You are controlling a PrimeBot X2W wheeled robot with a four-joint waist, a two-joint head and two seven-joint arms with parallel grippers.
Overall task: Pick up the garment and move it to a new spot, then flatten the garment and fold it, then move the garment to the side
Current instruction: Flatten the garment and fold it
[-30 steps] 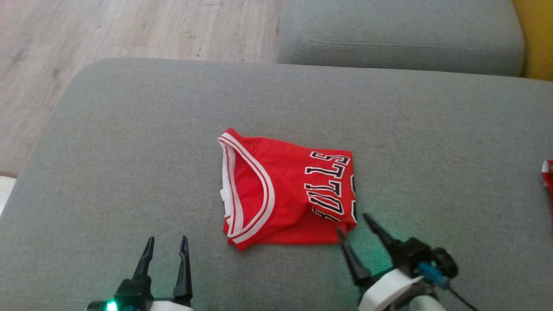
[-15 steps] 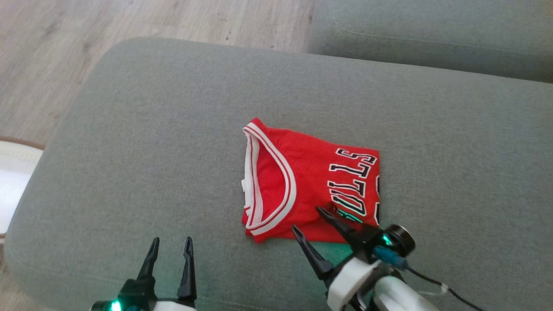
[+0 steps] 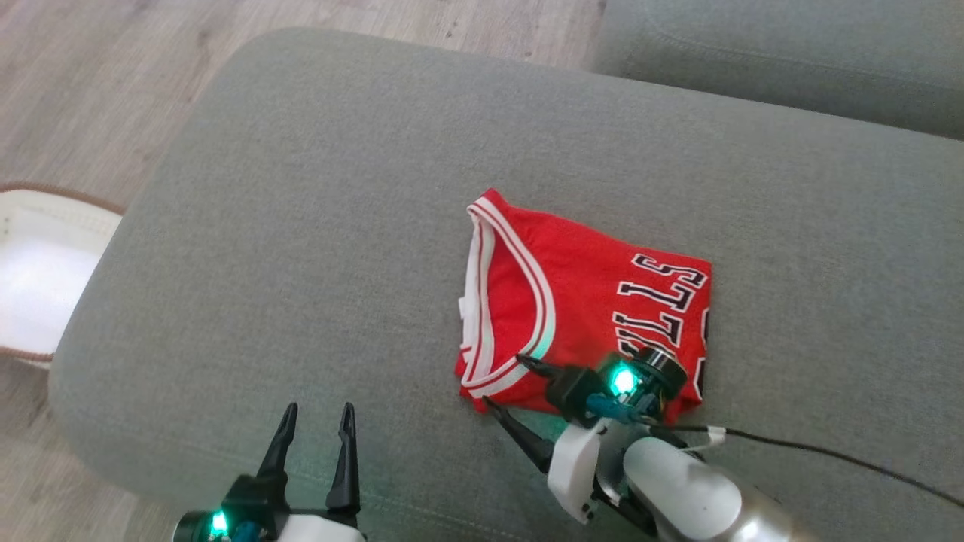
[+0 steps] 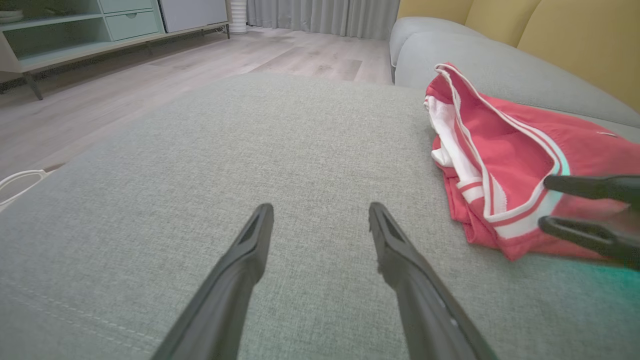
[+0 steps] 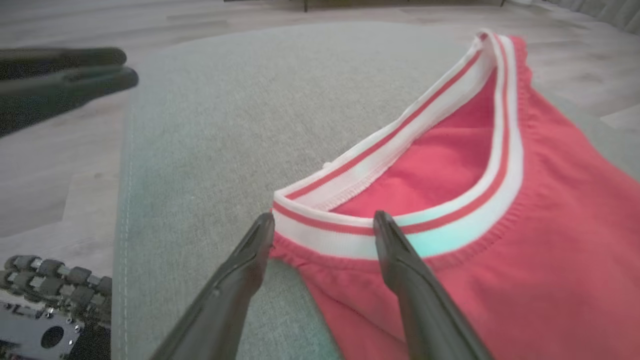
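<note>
The right tool (image 3: 504, 380), fingers spread, sits at the collar corner of the jersey (image 3: 580, 293) on the sofa (image 3: 316, 211); the left tool (image 3: 318, 410), also spread, hovers aside.

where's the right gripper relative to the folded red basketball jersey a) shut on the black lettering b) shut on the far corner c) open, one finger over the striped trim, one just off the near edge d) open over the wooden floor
c: the right gripper is open, one finger over the white-and-red striped trim of the folded red basketball jersey, the other over the grey sofa cushion at its near edge.
</note>
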